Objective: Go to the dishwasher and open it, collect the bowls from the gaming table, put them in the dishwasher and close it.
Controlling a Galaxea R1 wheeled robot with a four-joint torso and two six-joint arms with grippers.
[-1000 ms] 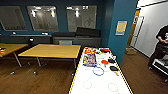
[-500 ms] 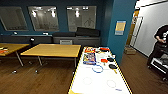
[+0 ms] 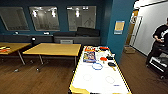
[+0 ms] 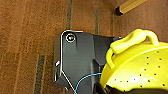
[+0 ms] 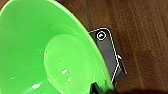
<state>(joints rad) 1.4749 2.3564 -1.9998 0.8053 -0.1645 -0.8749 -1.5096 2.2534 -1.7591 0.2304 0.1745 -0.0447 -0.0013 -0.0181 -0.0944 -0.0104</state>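
Green bowl [image 5: 50,57] and yellow perforated handled bowl [image 4: 135,67] looked light, stiff, slippery plastic, best gripped by rim; pincer states unclear.

The gaming table [image 3: 100,77] is lying straight ahead — game boxes [image 3: 89,55] sitting at its far end; another table [image 3: 53,49] is standing left, a person [image 3: 160,42] right.

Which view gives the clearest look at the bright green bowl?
The right wrist view: the bright green bowl sits large there, with its rim and inner base plain above the wooden floor. The left wrist view shows a perforated yellow bowl instead, and the head view shows the white-topped table.
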